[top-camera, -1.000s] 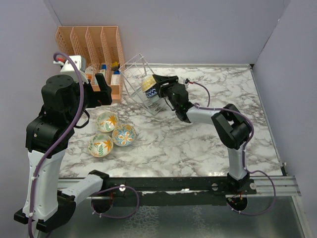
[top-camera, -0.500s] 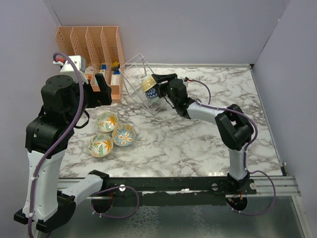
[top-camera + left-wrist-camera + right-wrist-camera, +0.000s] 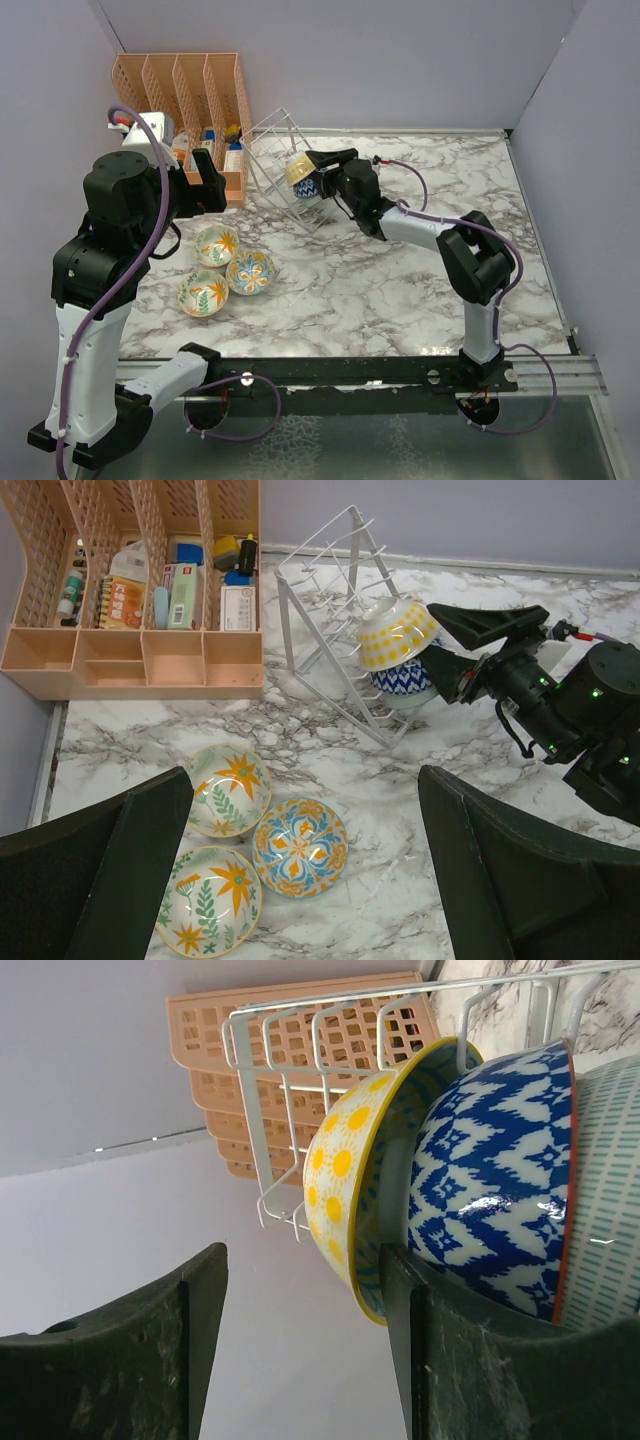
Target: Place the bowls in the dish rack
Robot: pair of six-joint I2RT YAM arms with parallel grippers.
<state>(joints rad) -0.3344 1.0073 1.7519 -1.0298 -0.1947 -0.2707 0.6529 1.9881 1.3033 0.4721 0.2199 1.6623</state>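
Right hand point(image 3: 432, 635) released, spread just beside the yellow bowl point(image 3: 398, 632) in the dish rack point(image 3: 330, 600) | risk: we judge that pulling back carelessly may catch its rim and tip it out.

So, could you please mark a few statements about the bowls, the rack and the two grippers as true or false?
1. The dish rack holds a yellow bowl, a blue bowl and a teal bowl. True.
2. The three bowls on the table lie upside down. False: they lie open side up, with the painted insides showing.
3. The left gripper is shut on a bowl. False: it is open and empty, above the three bowls on the table.
4. The orange organizer stands beside the dish rack. True.
5. The right gripper hangs far from the dish rack. False: it is at the rack, open, by the yellow bowl.
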